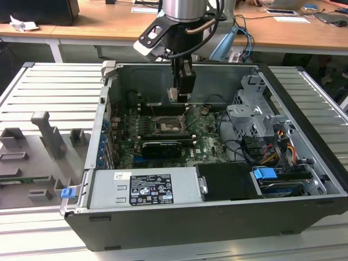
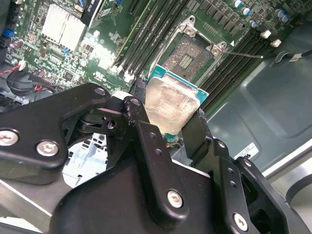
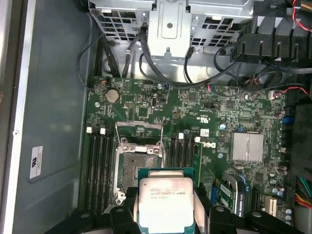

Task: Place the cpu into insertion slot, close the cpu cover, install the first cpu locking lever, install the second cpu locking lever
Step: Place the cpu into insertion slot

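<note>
First wrist view, cpu (image 3: pixel 165 200) gripped, seemingly face-up

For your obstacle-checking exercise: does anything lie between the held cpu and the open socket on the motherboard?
Nothing visible does. The gripper holds the cpu in the air; the socket lies exposed, with no cable across it.

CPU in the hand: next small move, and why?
Probably a short sideways shift to centre the cpu over the open socket before any descent. The hand grips it by two edges, clear above the board, and in the first wrist view the bare socket lies offset from the cpu.
</note>
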